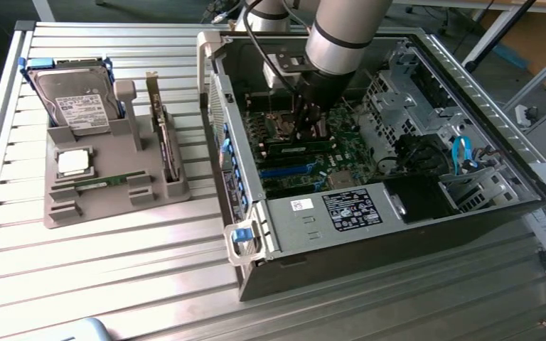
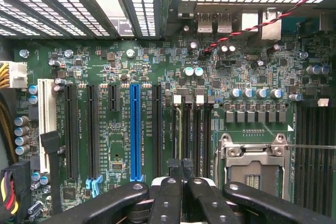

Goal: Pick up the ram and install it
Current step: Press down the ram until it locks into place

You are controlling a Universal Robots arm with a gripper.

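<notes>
On the bench [image 1: 111,270], toward the exterior view's left edge, a grey holder [image 1: 65,213] carried a hard drive [image 1: 79,103] and a thin green stick [image 1: 102,182] lying flat. The open computer case [image 1: 254,234] took up the side toward the exterior view's right. The arm reached down into it, and the gripper [image 1: 309,136] hung over the motherboard, right above a narrow dark-and-green strip that I took for the ram [image 1: 297,150], standing in the memory slots.

From the wrist view, the claw [image 2: 182,165] was pressed together with nothing pinched between its fingers. Its tips sat at the near end of the slots, which ran between the blue slot [image 2: 135,129] and the processor socket [image 2: 252,166]. A thin pale-green edge in the slot closest to the blue one looked like the ram [image 2: 180,129] seen from above; whether the tips touched it could not be told.

Judging by this, the step was seating the stick. Done well, the push should go straight down along the slot's line, centred on the stick's top edge, never sideways against the neighbouring slots, until both white end clips close
</notes>
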